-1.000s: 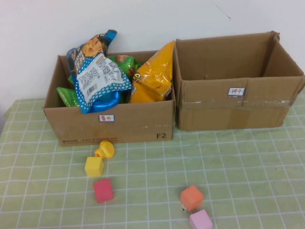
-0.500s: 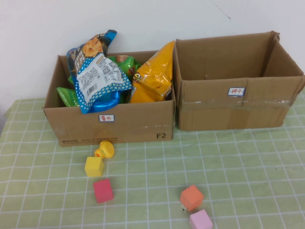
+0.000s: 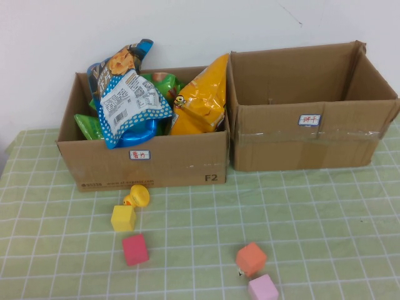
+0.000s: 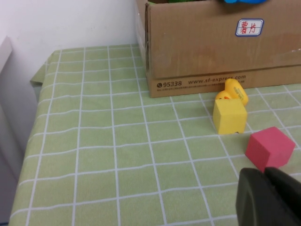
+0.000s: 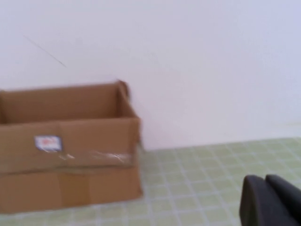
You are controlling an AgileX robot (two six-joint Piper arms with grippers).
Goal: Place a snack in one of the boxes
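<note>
Left box (image 3: 147,159): holds snack bags (image 3: 128,103), beside empty right box (image 3: 312,131). Left end effector (image 4: 270,197): shut, empty, before left box, nearer the snacks. Right end effector (image 5: 273,200): shut, empty, off right box's outer side.

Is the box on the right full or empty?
Looks empty: the right box shows only bare cardboard walls inside, though its floor is hidden. The left box overflows with snack bags.

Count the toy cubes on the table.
4: yellow cube beside the duck toy, red cube just nearer, orange cube and pink cube touching, front right.
</note>
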